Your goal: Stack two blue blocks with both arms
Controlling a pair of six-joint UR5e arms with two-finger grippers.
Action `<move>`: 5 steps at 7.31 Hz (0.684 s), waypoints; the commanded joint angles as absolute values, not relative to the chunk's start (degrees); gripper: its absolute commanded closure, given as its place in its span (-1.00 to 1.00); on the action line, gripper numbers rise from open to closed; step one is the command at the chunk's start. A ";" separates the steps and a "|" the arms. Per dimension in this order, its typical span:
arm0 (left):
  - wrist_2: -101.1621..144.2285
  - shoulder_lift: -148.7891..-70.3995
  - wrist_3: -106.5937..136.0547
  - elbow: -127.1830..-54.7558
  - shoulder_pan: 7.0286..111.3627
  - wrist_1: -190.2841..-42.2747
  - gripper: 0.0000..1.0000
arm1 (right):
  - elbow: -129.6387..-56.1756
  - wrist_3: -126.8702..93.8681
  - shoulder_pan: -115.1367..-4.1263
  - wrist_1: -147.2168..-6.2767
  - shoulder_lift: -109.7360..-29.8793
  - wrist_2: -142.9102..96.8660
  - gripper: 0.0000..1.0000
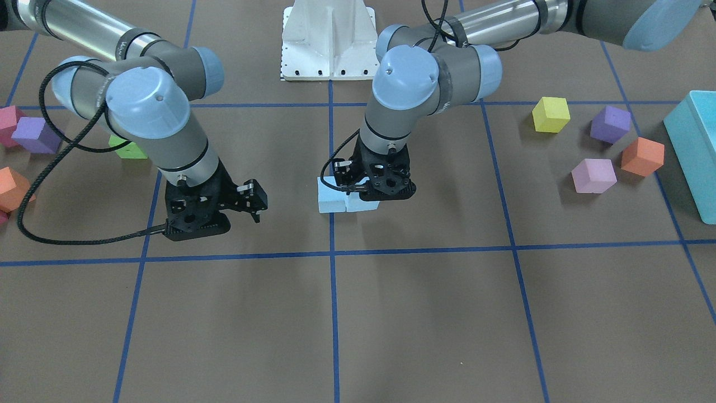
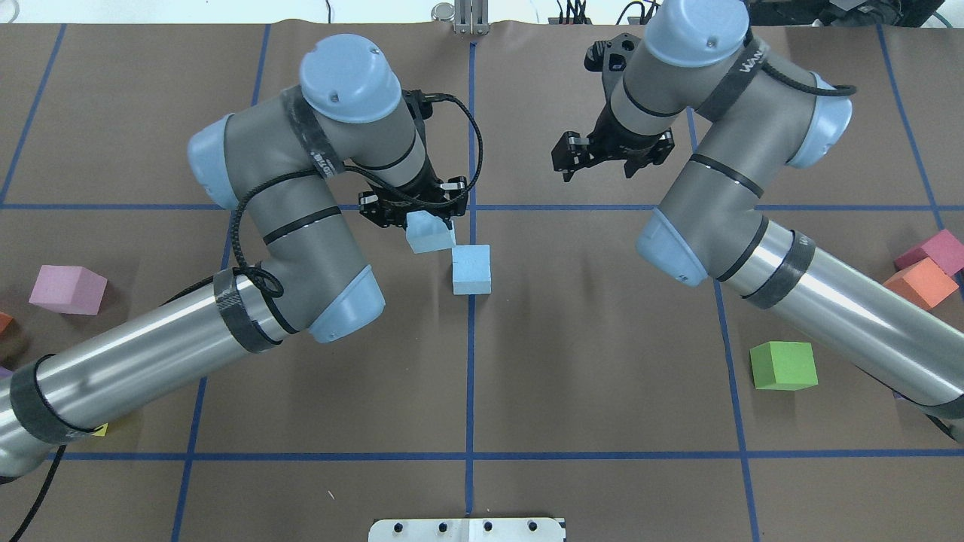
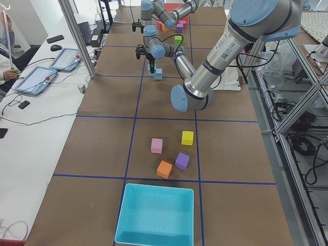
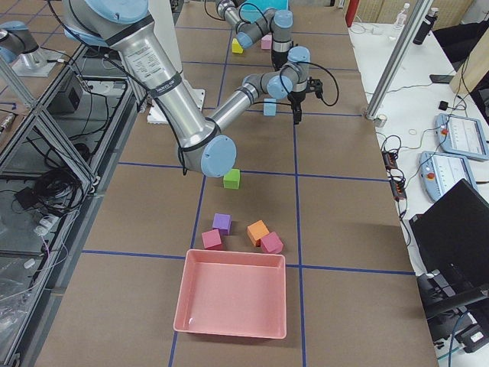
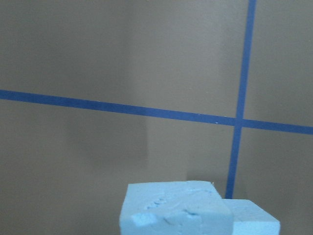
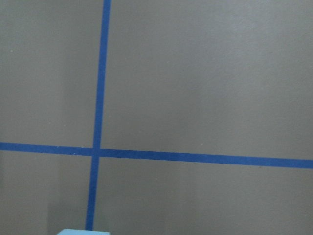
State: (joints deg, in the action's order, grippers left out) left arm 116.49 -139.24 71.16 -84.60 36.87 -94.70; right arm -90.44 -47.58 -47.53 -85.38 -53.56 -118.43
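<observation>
The left gripper is closed on one blue block, just left of the other block, which lies on the table. The right gripper is wide open, empty, well apart to the right.

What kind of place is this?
Probably a robot research lab: a left arm and a right arm work over a table gridded with blue tape, coloured cubes lie around, and tablets sit on a side desk.
</observation>
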 commanded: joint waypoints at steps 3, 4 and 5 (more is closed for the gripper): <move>115.14 -141.94 71.19 -82.00 34.19 -95.10 0.07 | -90.44 -41.22 -49.92 -85.17 -55.98 -118.48 -1.00; 115.14 -141.86 71.28 -82.00 33.67 -95.18 0.02 | -90.61 -41.22 -49.92 -85.17 -56.07 -118.39 -1.00; 115.05 -141.86 71.28 -82.00 33.23 -95.19 -0.04 | -90.53 -41.22 -49.92 -85.17 -56.16 -118.21 -1.00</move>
